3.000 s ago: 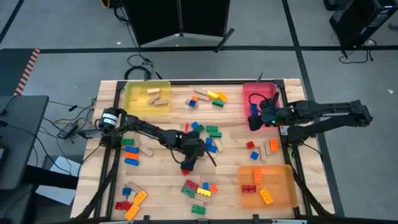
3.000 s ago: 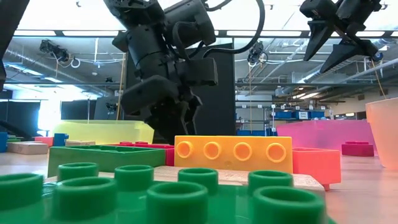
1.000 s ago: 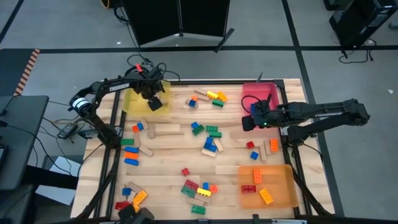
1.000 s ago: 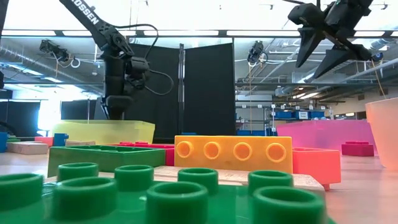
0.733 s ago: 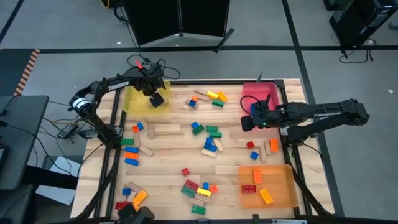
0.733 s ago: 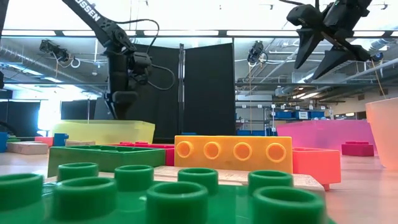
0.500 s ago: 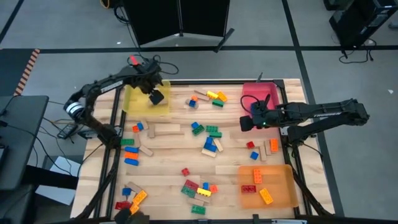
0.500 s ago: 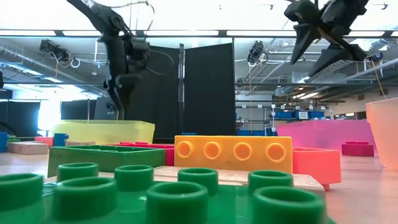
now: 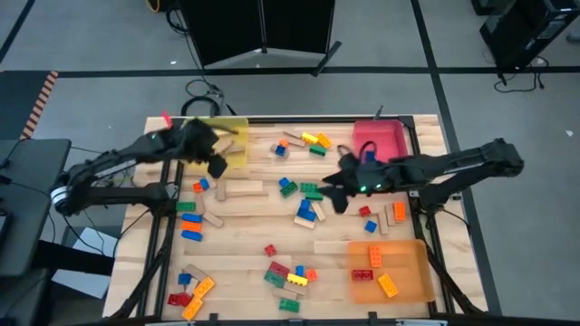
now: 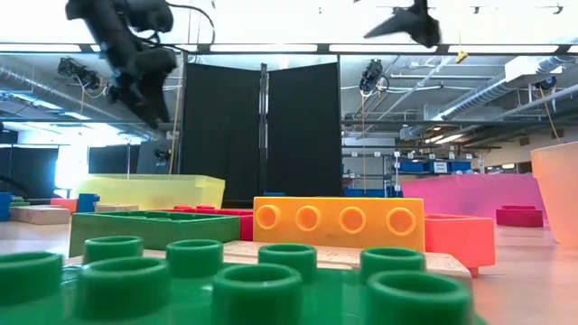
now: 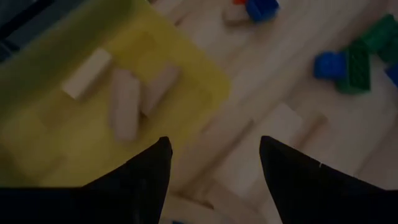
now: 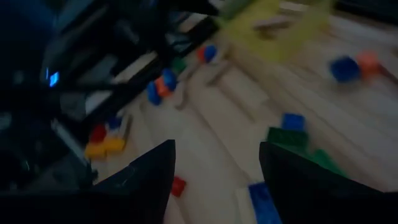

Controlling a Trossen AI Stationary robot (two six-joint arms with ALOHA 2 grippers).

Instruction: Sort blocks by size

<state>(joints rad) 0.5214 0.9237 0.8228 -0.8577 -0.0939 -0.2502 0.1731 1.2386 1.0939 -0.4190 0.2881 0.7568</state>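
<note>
We are partway through: tan wooden blocks (image 11: 124, 102) lie in the yellow tray (image 9: 237, 156) at upper left, bricks in the orange tray (image 9: 410, 288) at lower right — most blocks (image 9: 288, 274) remain scattered mid-frame. Left gripper (image 9: 216, 167) and right gripper (image 9: 337, 197) both hover spread, empty.

Studded coloured and plain tan wooden blocks (image 9: 306, 211) lie scattered flat across the table.

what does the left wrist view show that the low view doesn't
Only the left wrist view looks down into the yellow tray, showing three tan wooden blocks inside, with the left gripper open and empty beside it. Only the low view shows the orange brick and green brick up close, plus the room behind. Both show the yellow tray.
</note>
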